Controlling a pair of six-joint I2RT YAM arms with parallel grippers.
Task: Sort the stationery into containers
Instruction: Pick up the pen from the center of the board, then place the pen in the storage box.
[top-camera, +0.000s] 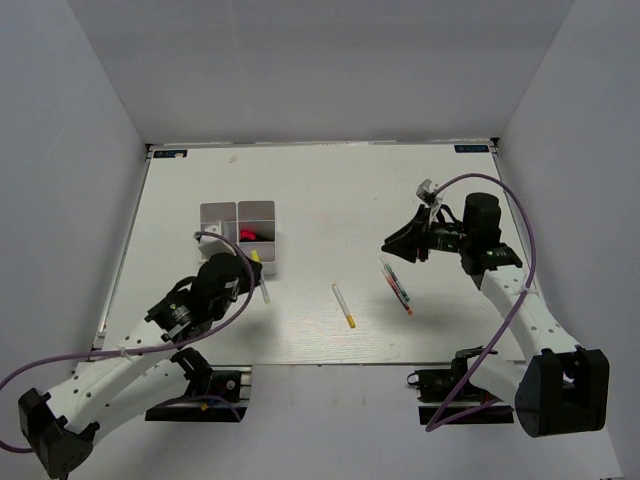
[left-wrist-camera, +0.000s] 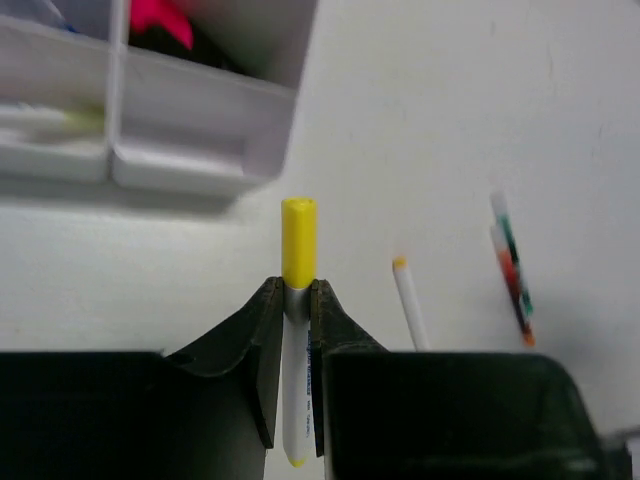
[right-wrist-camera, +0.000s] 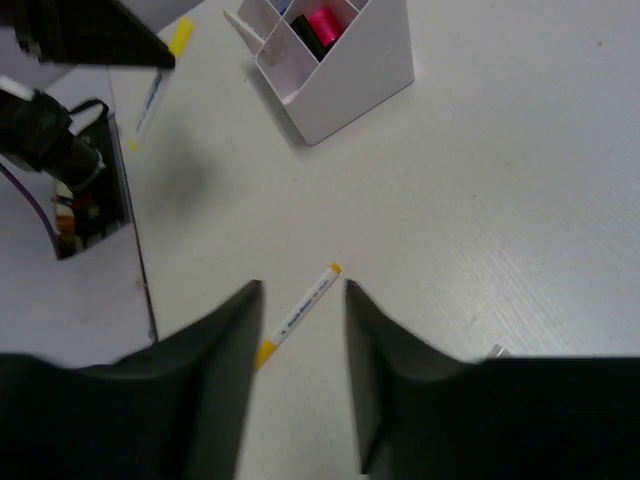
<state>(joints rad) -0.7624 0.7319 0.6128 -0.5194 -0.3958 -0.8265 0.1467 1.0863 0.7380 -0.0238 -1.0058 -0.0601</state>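
Pen (left-wrist-camera: 296, 410) looks light, stiff, slick. Left gripper (left-wrist-camera: 292, 298) clamps it just behind the cap (left-wrist-camera: 298, 235); right gripper (right-wrist-camera: 303, 292) gapes, empty.

Nothing is legible. Blue print along the yellow-capped pen (left-wrist-camera: 297, 395) and the orange-tipped pen (right-wrist-camera: 300, 312) is too blurred; dark labels (top-camera: 170, 153) at eleven and one o'clock on the table (top-camera: 330, 190) are too small.
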